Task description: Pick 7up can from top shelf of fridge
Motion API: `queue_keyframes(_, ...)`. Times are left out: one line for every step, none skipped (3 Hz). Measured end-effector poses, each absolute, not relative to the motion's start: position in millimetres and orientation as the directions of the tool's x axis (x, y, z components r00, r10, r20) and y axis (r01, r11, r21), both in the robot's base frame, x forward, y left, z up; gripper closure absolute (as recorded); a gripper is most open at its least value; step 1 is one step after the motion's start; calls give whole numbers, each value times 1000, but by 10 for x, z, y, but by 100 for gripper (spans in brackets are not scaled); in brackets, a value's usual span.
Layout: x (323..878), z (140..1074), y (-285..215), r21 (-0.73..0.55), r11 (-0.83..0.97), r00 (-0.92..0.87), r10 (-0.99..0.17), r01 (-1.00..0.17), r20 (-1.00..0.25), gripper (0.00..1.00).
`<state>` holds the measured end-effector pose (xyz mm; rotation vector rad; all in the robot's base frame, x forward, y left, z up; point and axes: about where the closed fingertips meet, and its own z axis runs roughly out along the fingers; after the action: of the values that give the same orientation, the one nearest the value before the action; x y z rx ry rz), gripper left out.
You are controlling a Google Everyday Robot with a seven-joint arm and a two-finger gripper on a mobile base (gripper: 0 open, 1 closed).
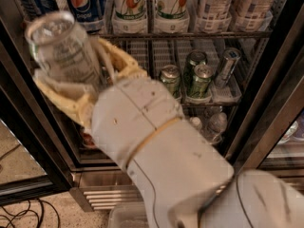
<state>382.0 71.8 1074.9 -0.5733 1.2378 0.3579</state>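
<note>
My gripper is shut on the 7up can, a white can with a silver lid, held tilted in front of the fridge's left side. Its yellow fingers wrap the can from below and from the right. My white arm fills the lower middle of the view. The top shelf runs across the upper part of the fridge. It carries two more 7up cans, blue Pepsi cans to their left and white cans to their right.
The rack below holds green cans and a leaning silver can; clear bottles stand under it. The black door frame slants at right. A slatted steel grille is at the base. Cables lie on the floor at left.
</note>
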Motion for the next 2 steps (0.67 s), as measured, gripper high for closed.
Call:
queue_keyframes(3621, 10174, 662, -271, 776, 263, -140, -570, -955, 100)
queue_keyframes(3395, 9653, 592, -264, 744, 195, -182, -613, -964, 100)
